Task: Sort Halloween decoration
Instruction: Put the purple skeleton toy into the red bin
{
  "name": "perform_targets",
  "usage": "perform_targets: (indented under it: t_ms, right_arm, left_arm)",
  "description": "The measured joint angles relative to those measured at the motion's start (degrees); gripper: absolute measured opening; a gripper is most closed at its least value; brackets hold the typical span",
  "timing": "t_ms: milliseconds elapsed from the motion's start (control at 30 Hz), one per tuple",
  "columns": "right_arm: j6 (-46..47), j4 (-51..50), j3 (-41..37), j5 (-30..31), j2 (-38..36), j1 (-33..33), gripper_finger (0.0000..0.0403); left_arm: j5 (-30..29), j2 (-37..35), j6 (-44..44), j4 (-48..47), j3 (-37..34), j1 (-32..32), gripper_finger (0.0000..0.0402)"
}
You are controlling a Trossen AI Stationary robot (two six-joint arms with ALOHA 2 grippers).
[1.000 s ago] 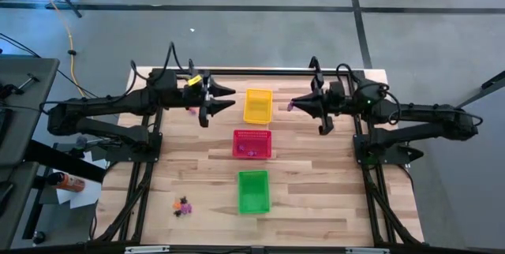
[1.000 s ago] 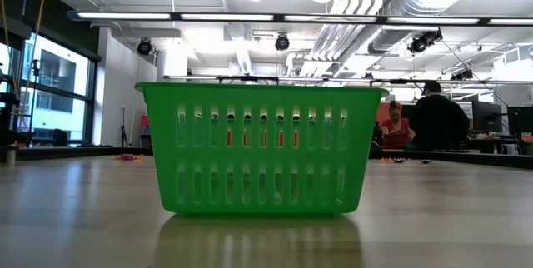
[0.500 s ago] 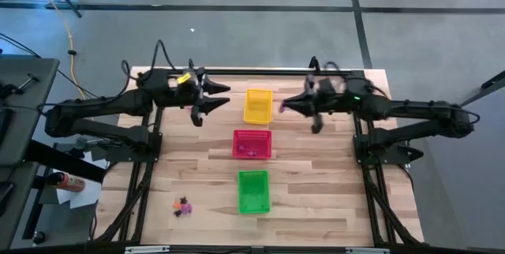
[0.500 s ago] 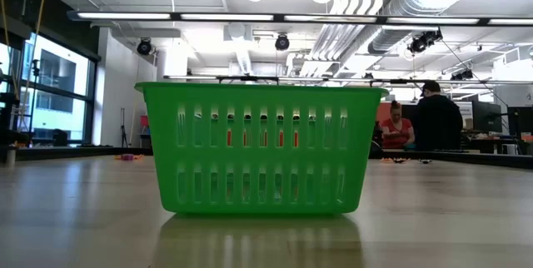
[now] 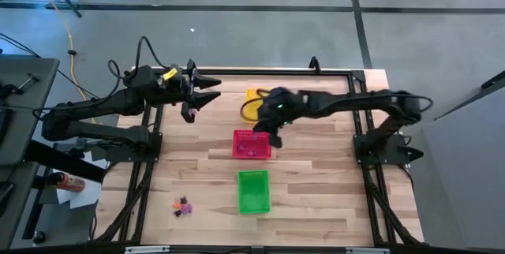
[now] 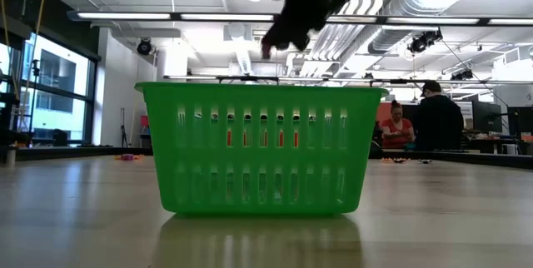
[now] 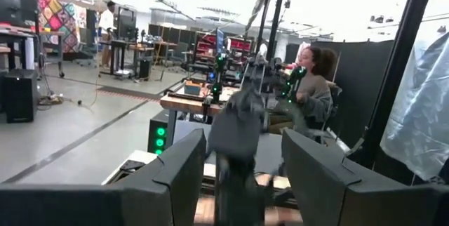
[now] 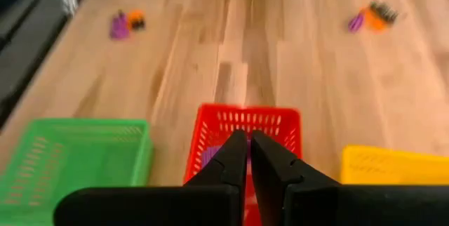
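Note:
Three mesh baskets stand in a row down the table's middle: yellow [image 5: 254, 96] farthest, red [image 5: 251, 145] in the middle, green [image 5: 253, 191] nearest. My right gripper [image 5: 273, 137] reaches over the yellow basket, tipped down, and hangs shut above the red basket [image 8: 245, 124]; it shows again in its wrist view [image 8: 248, 149]. Purple trinkets [image 8: 210, 154] lie in the red basket. More Halloween decoration lies at the near left [image 5: 183, 205] and toward the far left [image 8: 372, 17]. My left gripper [image 5: 207, 90] hangs open and level at the far left. My right gripper is shut, pointing slantwise down over the red basket's far side. Nothing shows between its fingertips [image 8: 237, 145] in the wrist view, and I cannot tell whether a trinket is pinched there.
The green basket [image 6: 262, 147] fills the low view, with my right arm [image 6: 287, 18] blurred above it. Bare wood lies on both sides of the basket row. People sit at desks in the room beyond the table.
My right gripper has swept from beside the yellow basket's right side toward the table's left and near edges and down, tipping steeply downward, and now hangs over the red basket, still shut; a purple speck at its fingertips travelled with it. My left gripper has drawn back toward the far left and risen slightly.

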Motion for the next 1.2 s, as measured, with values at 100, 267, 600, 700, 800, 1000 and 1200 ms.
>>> perform_targets:
  t_ms: [100,267,600,700,800,1000,1200]
  right_arm:
    - [1.4,-0.7,1.5,2.0,5.3,0.5,0.0011]
    - [1.3,-3.5,2.8,5.8,11.7,1.2,0.0012]
    - [1.9,-5.1,2.8,7.9,14.8,2.7,0.0012]
    - [2.0,-4.9,2.9,7.9,14.6,2.7,0.0012]
    - [1.1,-7.6,4.7,7.9,12.8,2.3,0.0012]
    - [-5.3,-10.4,5.6,7.9,2.2,-0.4,0.0012]
    - [-2.5,-12.0,0.1,8.1,-13.4,-4.6,0.0012]
  left_arm:
    - [0.0,0.0,0.0,0.0,0.0,0.0,0.0177]
    - [0.0,0.0,0.0,0.0,0.0,0.0,0.0177]
    - [-0.1,0.0,0.1,0.0,0.0,0.0,0.0177]
    - [-0.1,0.0,0.2,0.0,0.0,0.0,0.0177]
    - [-0.1,0.0,0.1,0.0,0.0,0.0,0.0177]
    - [-0.1,0.0,0.1,0.0,0.0,0.0,0.0177]
    - [-1.3,0.0,0.1,-0.2,0.0,0.0,0.0177]
